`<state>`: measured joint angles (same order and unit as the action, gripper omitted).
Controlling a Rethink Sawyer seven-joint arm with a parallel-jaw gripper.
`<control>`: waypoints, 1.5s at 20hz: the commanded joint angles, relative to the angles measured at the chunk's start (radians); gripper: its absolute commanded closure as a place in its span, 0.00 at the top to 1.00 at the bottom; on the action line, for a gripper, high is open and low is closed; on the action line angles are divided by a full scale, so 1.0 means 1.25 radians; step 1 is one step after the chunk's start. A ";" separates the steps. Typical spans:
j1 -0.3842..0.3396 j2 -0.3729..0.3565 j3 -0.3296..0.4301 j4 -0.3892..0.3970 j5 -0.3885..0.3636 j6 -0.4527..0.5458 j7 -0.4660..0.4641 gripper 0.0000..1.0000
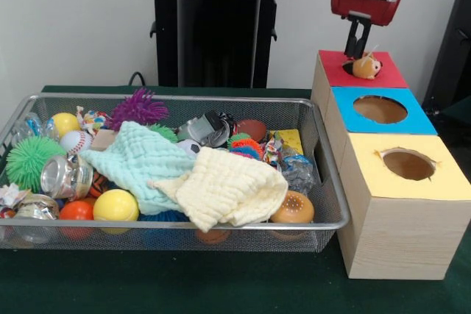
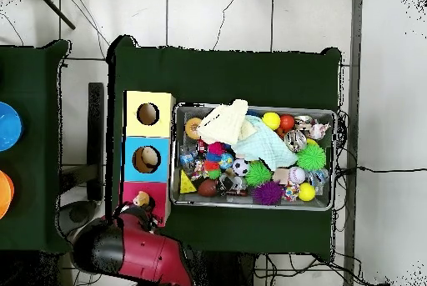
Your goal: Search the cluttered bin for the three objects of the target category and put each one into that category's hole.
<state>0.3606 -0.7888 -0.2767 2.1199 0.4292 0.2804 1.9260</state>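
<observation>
The wire-mesh bin (image 1: pixel 221 224) holds a heap of toys, balls and two cloths; it also shows in the overhead view (image 2: pixel 254 206). The red-topped box (image 1: pixel 386 73) stands at the far end of a row of three boxes. A small tan and orange toy (image 1: pixel 366 66) sits on its hole (image 1: pixel 347 68) and covers most of it. My gripper (image 1: pixel 358 52) hangs straight down right above the toy, at or touching its top. In the overhead view the toy (image 2: pixel 142 198) lies on the red top (image 2: pixel 133 189), with the gripper (image 2: pixel 145 213) beside it.
The blue-topped box (image 1: pixel 412 119) and the yellow-topped box (image 1: pixel 449 178) stand in line nearer the camera, each with an open round hole. A mint cloth (image 1: pixel 136 156) and a pale yellow cloth (image 1: pixel 224 189) cover the bin's middle. The robot pedestal (image 1: pixel 217 27) stands behind.
</observation>
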 commanded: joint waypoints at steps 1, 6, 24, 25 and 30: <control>-0.031 0.039 0.069 0.029 0.023 -0.049 0.177 0.00; -0.017 0.080 0.038 -0.010 0.013 -0.044 0.174 0.00; -0.001 0.011 -0.017 -0.031 -0.004 0.075 0.162 0.00; -0.002 0.003 -0.019 -0.035 -0.006 0.089 0.159 0.00; 0.015 -0.076 -0.063 -0.052 -0.031 0.204 0.160 0.00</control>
<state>0.3710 -0.7965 -0.3224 2.1244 0.4294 0.3383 1.9260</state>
